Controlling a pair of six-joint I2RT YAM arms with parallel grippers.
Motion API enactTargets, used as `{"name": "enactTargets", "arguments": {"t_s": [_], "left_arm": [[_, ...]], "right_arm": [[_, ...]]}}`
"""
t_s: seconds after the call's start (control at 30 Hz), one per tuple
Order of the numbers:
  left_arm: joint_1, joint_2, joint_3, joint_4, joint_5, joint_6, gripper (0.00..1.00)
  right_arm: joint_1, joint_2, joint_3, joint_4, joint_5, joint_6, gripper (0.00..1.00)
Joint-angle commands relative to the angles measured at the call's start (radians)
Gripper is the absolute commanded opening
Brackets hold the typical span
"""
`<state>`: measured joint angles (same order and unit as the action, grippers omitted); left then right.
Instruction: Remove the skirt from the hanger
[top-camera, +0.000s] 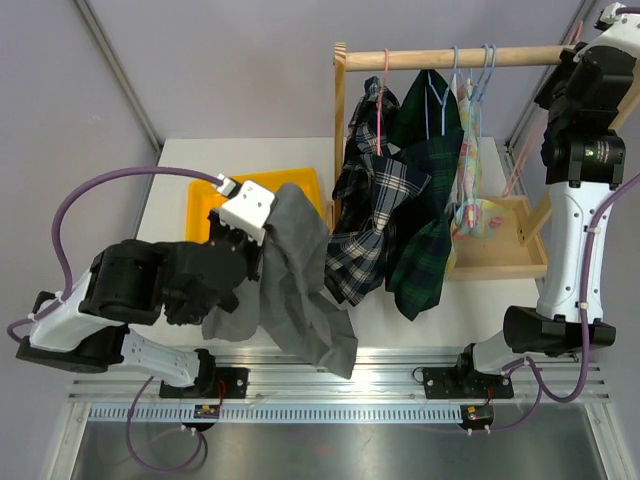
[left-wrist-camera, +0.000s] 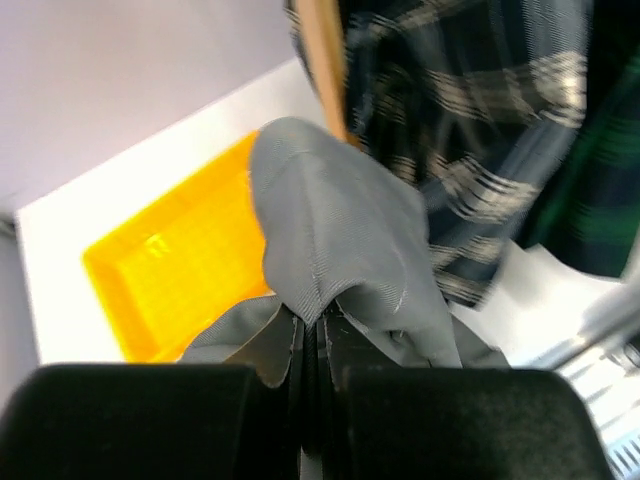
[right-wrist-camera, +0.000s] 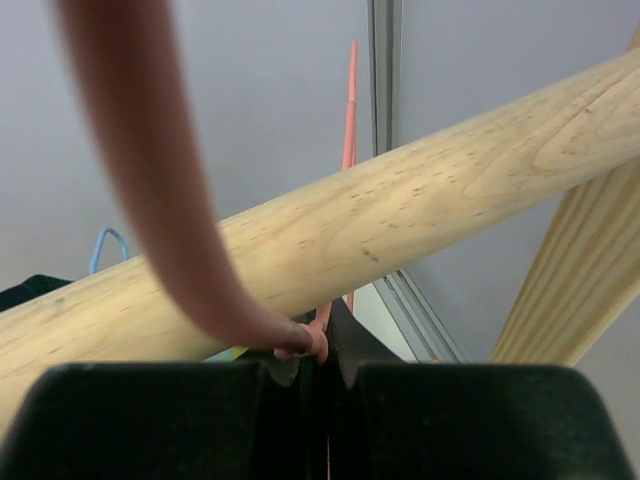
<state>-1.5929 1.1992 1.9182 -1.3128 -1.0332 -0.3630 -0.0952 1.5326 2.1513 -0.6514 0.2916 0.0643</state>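
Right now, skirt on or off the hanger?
Off. The grey skirt hangs from left end effector; right end effector holds the pink hanger apart.

Top camera looks down from behind; close wrist views share its yellow tray and wooden rail.

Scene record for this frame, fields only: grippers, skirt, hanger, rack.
left gripper: shut on grey skirt
right gripper: shut on pink hanger at its hook, just under wooden rail
skirt position: apart from the hanger, draped from the left gripper beside yellow tray
on rail: plaid garments on other hangers
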Motion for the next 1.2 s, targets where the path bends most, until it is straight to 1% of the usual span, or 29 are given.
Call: {"name": "enactTargets", "arguments": {"t_s": [0.0,0.07,0.1,0.13,0.17,0.2,0.33,0.43,0.47,0.5,0.57,0.6,0.63,0.67,0.7,0.73,0.77,0.9,0.93,1.0,1.1,1.13,1.17], "left_arm": [[0.139,0.002,0.027,0.124,0.008,0.215,0.0],[0.22,-0.003,0.024,0.187,0.06,0.281,0.0],[0.297,-0.003,0.031,0.235,0.085,0.309,0.0],[0.335,0.0,0.062,0.256,0.122,0.352,0.0],[0.409,0.014,0.08,0.285,0.139,0.363,0.0],[0.447,0.025,0.102,0.293,0.154,0.393,0.0],[0.603,0.124,0.267,0.308,0.246,0.459,0.0],[0.718,0.204,0.337,0.331,0.311,0.489,0.0],[0.75,0.217,0.355,0.363,0.324,0.484,0.0],[0.816,0.238,0.366,0.375,0.335,0.477,0.0],[0.885,0.26,0.386,0.405,0.358,0.441,0.0],[0.954,0.267,0.398,0.437,0.363,0.425,0.0],[0.991,0.287,0.407,0.448,0.413,0.38,0.0],[1.025,0.295,0.413,0.467,0.444,0.368,0.0],[1.071,0.304,0.419,0.481,0.503,0.337,0.0],[1.086,0.321,0.421,0.494,0.521,0.32,0.0],[1.091,0.332,0.429,0.52,0.525,0.323,0.0],[1.119,0.402,0.491,0.581,0.529,0.355,0.0],[1.123,0.416,0.499,0.593,0.518,0.396,0.0],[1.154,0.441,0.481,0.627,0.49,0.41,0.0],[1.229,0.445,0.388,0.658,0.524,0.368,0.0],[1.244,0.442,0.31,0.67,0.527,0.324,0.0],[1.267,0.435,0.264,0.678,0.524,0.308,0.0]], "right_arm": [[-0.041,-0.06,-0.088,0.183,-0.035,0.023,0.0],[-0.06,-0.069,-0.163,0.197,-0.057,0.045,0.0],[-0.069,-0.074,-0.188,0.212,-0.068,0.063,0.0],[-0.084,-0.077,-0.214,0.219,-0.09,0.069,0.0],[-0.089,-0.09,-0.267,0.243,-0.098,0.074,0.0],[-0.096,-0.098,-0.295,0.254,-0.109,0.084,0.0],[-0.13,-0.121,-0.373,0.26,-0.135,0.121,0.0],[-0.141,-0.144,-0.413,0.265,-0.155,0.144,0.0],[-0.146,-0.155,-0.427,0.266,-0.157,0.147,0.0],[-0.149,-0.16,-0.432,0.266,-0.158,0.152,0.0],[-0.15,-0.164,-0.424,0.248,-0.157,0.155,0.0],[-0.152,-0.167,-0.421,0.225,-0.154,0.172,0.0],[-0.153,-0.166,-0.416,0.211,-0.152,0.177,0.08],[-0.153,-0.167,-0.401,0.191,-0.152,0.181,0.3],[-0.153,-0.17,-0.398,0.162,-0.151,0.189,0.61],[-0.153,-0.176,-0.398,0.154,-0.152,0.187,0.84],[-0.153,-0.192,-0.401,0.145,-0.146,0.189,0.99],[-0.153,-0.265,-0.419,0.113,-0.115,0.169,0.99],[-0.153,-0.308,-0.426,0.107,-0.111,0.17,0.99],[-0.153,-0.356,-0.45,0.101,-0.112,0.161,0.99],[-0.153,-0.459,-0.479,0.088,-0.085,0.148,0.99],[-0.153,-0.507,-0.488,0.088,-0.078,0.147,1.0],[-0.153,-0.528,-0.488,0.076,-0.072,0.149,1.0]]}}
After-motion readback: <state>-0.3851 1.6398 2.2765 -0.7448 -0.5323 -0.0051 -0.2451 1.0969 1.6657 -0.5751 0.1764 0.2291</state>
